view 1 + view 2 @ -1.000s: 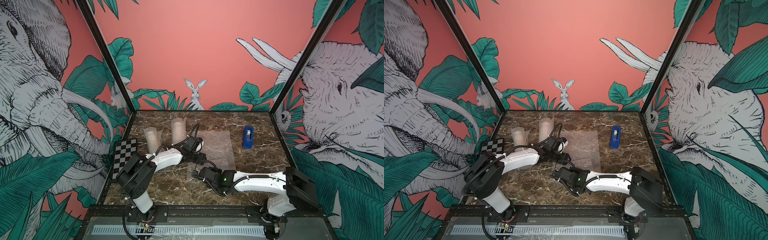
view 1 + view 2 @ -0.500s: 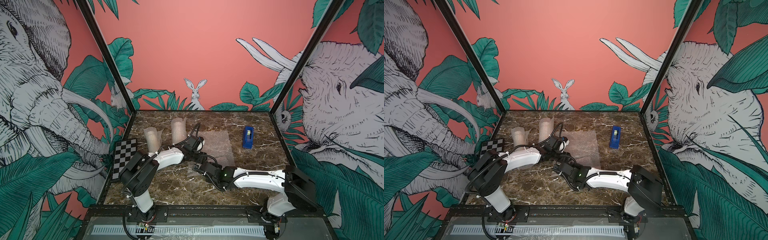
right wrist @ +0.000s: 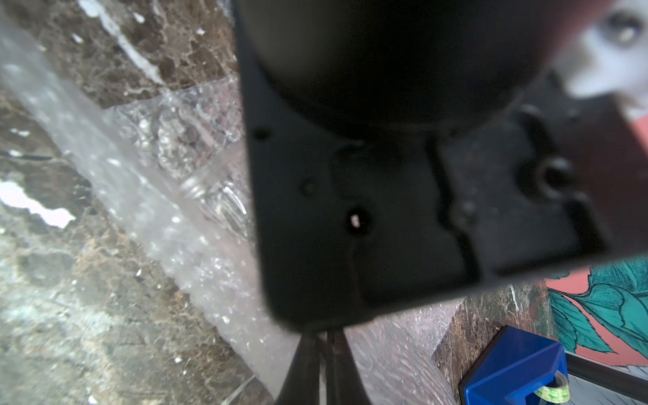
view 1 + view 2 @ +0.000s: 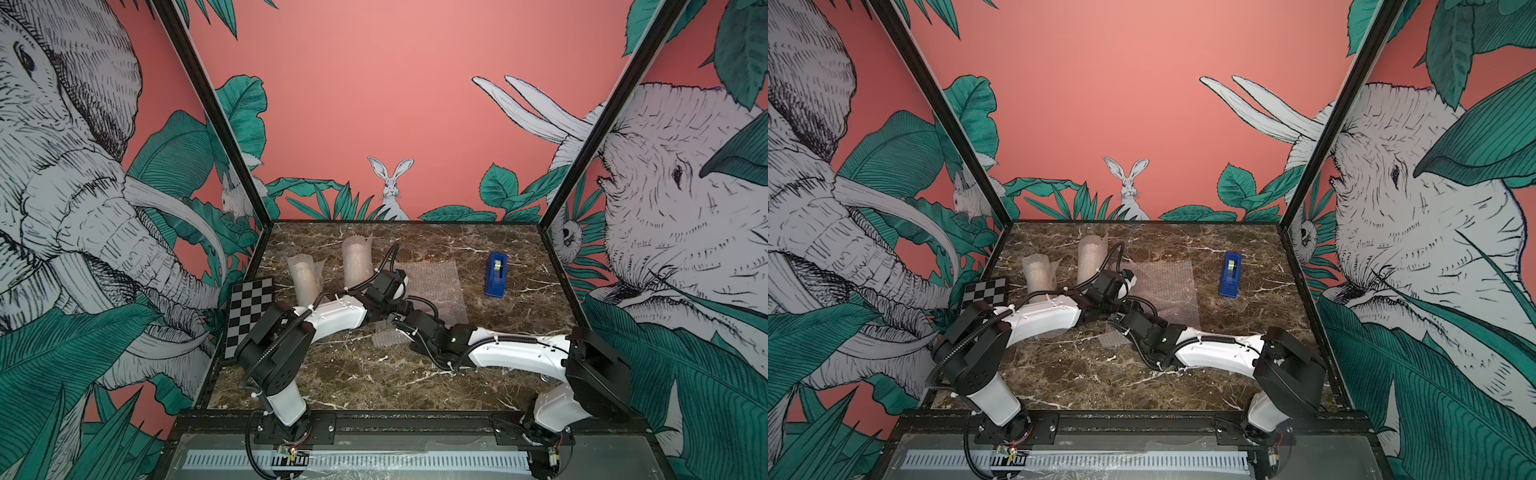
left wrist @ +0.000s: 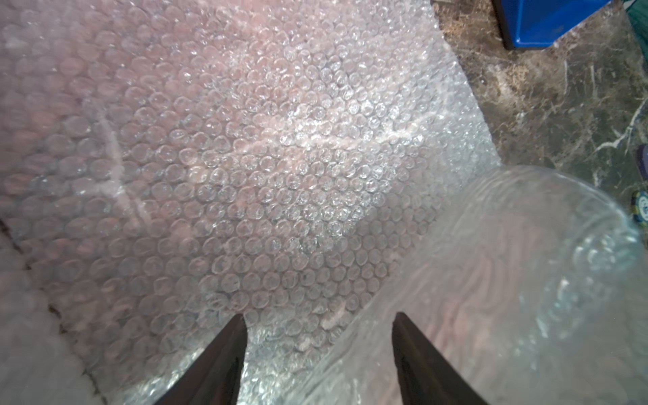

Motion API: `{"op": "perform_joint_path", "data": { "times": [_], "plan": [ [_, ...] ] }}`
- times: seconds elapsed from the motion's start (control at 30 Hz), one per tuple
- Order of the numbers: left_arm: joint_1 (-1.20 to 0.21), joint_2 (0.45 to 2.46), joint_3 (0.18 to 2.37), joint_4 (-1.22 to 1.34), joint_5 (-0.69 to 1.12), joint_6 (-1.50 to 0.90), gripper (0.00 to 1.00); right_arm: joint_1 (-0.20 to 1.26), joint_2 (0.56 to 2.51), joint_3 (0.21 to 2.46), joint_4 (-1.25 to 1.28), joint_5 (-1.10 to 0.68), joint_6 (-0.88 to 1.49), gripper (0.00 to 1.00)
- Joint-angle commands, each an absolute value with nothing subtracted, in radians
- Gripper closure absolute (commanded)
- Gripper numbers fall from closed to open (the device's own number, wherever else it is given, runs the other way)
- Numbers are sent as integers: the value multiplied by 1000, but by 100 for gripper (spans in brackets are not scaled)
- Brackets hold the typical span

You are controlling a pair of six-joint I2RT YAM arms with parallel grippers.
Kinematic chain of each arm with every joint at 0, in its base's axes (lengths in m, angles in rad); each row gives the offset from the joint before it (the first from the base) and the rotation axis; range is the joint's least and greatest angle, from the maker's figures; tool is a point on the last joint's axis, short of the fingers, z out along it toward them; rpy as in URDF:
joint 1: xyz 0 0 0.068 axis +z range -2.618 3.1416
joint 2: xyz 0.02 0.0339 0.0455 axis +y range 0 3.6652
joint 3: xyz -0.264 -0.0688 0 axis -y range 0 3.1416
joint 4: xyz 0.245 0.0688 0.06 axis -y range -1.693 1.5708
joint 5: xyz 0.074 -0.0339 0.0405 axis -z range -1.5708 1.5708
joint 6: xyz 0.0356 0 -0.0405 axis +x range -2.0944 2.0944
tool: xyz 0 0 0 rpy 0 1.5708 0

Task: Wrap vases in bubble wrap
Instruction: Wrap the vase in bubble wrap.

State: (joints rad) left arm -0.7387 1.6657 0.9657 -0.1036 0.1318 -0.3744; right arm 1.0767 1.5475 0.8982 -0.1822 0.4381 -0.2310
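While glass vase [image 5: 526, 273] awaits rolling: lies on bubble wrap [image 5: 245, 157], left of tape dispenser [image 4: 496, 277].
Left gripper [image 5: 319, 317]: fingers spread, alongside glass vase.
Right gripper [image 3: 322, 338]: pressed nearly together; pinch unclear.
Rolling: keep bubble wrap edge taut, glass vase square.

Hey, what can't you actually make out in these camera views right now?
Right gripper fingertips: right wrist view, behind a blurred black housing.
Glass vase: under the left arm and right arm in both top views; cut off by the left wrist view's edge.
Taller wrapped vase, shorter wrapped vase: top views, bubble wrap hides their surfaces.
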Motion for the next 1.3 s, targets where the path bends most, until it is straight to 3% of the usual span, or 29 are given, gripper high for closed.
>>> {"op": "perform_joint_path", "data": {
  "times": [0.0,0.2,0.47,1.27],
  "plan": [
    [-736,1566,957,-115,69,-389,29,1055,1566,886,-161,407,-214,87],
    [-712,1429,907,-144,-28,-408,24,1016,1557,870,-124,369,-201,82],
    [-712,1275,728,-101,-44,-452,26,957,1571,868,-89,298,-191,81],
    [-712,1133,616,-52,-53,-453,27,924,1529,932,-106,263,-241,100]
  ]
}}
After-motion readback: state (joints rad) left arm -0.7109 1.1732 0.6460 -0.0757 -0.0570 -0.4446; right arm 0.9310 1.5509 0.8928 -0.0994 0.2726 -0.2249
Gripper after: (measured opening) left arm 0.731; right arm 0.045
